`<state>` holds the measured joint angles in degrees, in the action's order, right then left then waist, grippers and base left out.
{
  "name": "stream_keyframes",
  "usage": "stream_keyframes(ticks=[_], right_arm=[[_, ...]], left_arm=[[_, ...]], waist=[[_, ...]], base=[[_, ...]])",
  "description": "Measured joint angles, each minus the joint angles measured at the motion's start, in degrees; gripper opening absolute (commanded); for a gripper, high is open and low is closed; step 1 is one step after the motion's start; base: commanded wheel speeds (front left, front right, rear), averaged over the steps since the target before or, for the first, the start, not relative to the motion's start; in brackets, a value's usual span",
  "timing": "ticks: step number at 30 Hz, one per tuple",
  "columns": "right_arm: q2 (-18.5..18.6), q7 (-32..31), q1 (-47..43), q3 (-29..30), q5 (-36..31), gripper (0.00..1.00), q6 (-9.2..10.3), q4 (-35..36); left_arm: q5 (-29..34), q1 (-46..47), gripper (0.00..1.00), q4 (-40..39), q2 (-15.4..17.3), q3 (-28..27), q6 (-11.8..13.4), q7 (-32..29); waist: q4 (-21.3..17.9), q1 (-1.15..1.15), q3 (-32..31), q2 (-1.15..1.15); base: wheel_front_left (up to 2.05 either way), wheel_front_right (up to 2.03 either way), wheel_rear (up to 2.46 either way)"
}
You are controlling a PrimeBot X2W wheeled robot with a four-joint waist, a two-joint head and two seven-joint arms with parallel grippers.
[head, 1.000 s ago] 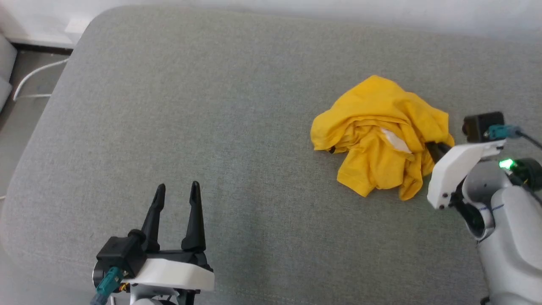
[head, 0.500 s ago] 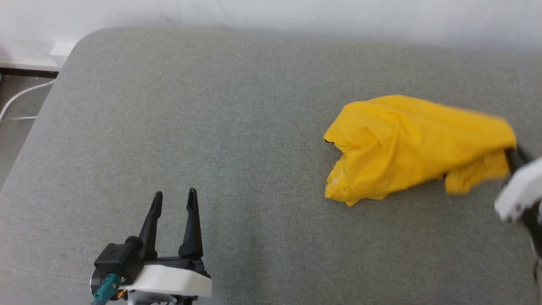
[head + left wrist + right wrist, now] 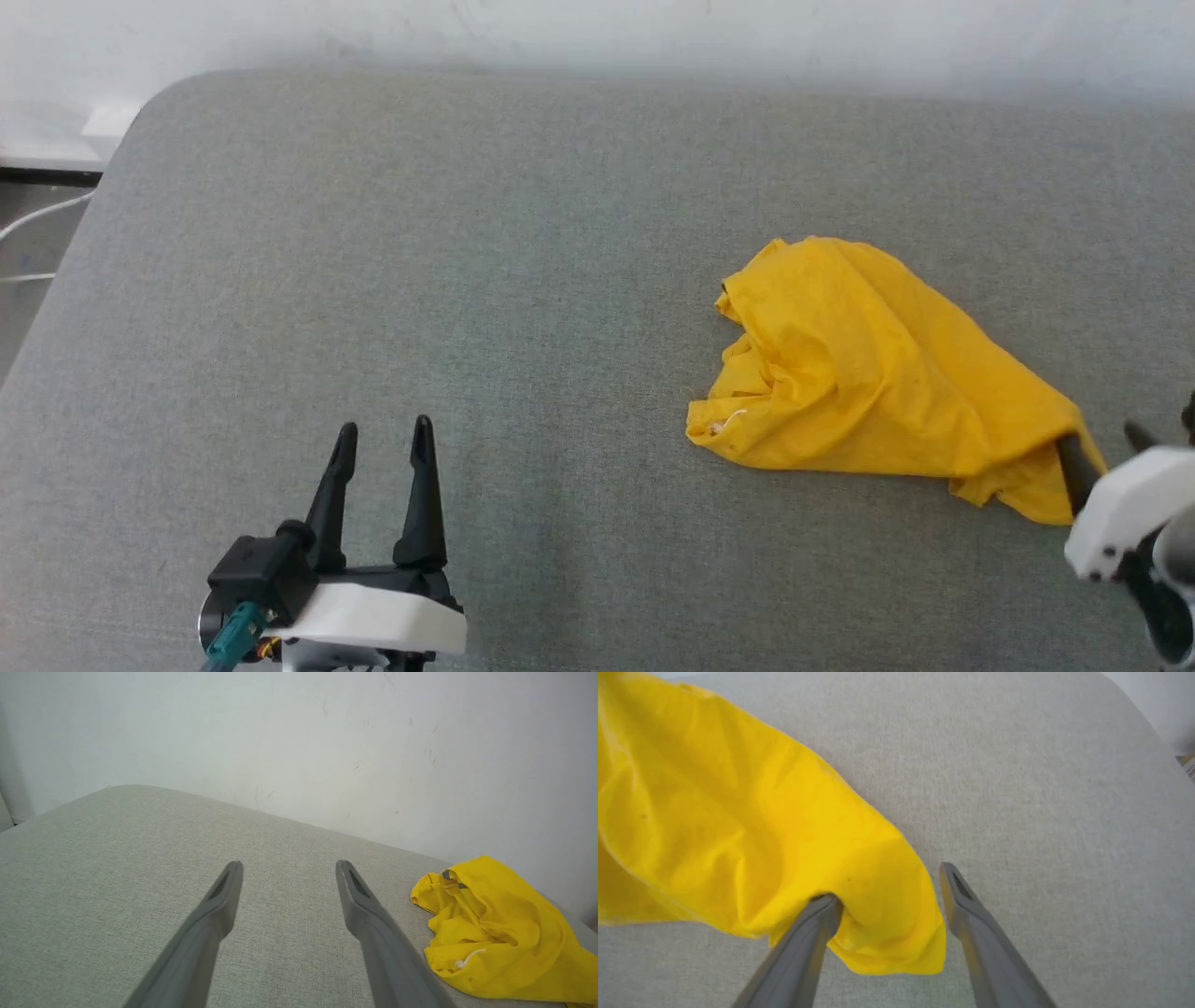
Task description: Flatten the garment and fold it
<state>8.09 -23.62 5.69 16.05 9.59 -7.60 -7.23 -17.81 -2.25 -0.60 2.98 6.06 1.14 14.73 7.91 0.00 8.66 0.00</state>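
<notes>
On the cushion [image 3: 467, 233], left tool [image 3: 384, 425] gapes empty; right tool [image 3: 888, 884] gapes too, one finger [image 3: 810, 933] seemingly tucked under the garment [image 3: 868, 373].

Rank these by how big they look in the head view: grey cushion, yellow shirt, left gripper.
1. grey cushion, largest by far
2. yellow shirt
3. left gripper, smallest, though it is likely nearer the camera, so it looks enlarged
</notes>
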Motion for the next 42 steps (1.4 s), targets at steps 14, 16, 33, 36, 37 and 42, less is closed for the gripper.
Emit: stream_keyframes(ticks=[14, 16, 33, 36, 37, 42], right_arm=[[4.8, -10.0, 13.5, -13.2, 6.7, 1.0, 0.0, 11.5], [4.6, -12.7, 15.6, -14.9, 7.2, 1.0, 0.0, 9.7], [3.6, -22.0, 23.7, -22.5, 3.0, 0.47, 0.0, -13.6], [3.7, -19.2, 24.2, -23.9, 2.4, 0.0, 0.01, -15.5], [3.6, -18.3, 24.5, -24.1, 2.5, 0.0, 0.01, -15.9], [3.4, -11.8, 29.0, -24.8, 3.0, 0.0, 0.01, -16.1]], left_arm=[[-0.3, 0.1, 1.0, 0.0, 0.0, 1.2, 0.0, 0.0], [-0.3, 0.3, 1.0, 0.0, 0.0, 1.6, 0.0, 0.0], [2.2, 3.4, 1.0, 2.3, 0.0, 5.6, -0.2, 0.0], [2.2, 3.6, 1.0, 2.7, 0.0, 5.8, -0.2, 0.0], [2.2, 3.6, 1.0, 2.8, 0.0, 5.7, -0.2, 0.0], [2.2, 3.5, 1.0, 3.3, 0.0, 5.8, -0.1, 0.0]], waist=[[1.2, 0.0, -0.2, 0.0], [1.8, 0.01, 0.3, 0.0], [8.8, 0.01, 3.7, 0.0], [9.0, 0.01, 3.3, 0.0], [9.0, 0.01, 3.0, 0.0], [8.3, 0.0, 1.3, 0.0]], base=[[0.0, 0.0, 0.0], [0.0, 0.0, 0.0], [0.0, 0.0, 0.0], [0.0, 0.0, 0.0], [0.0, 0.0, 0.0], [0.0, 0.0, 0.0]])
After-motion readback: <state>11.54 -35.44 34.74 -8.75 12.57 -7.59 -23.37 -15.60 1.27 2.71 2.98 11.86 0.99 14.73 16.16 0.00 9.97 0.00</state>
